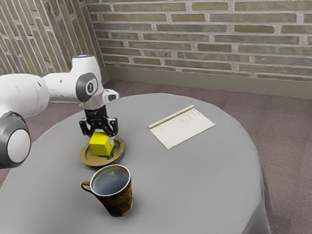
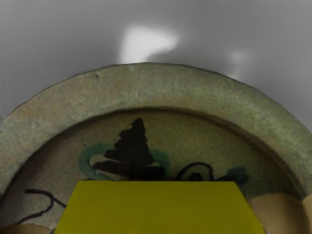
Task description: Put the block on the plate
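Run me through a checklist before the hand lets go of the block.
1. Block between the fingers of the hand: ok.
2. Block over the plate, within its rim: ok.
3. Block's underside resting on the plate: cannot tell.
4. Block released: not ok, the hand holds it.
5. Mug upright and standing off the plate: ok.

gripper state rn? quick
Gripper: closed on the yellow block, over the plate; can't tell if the block touches it.
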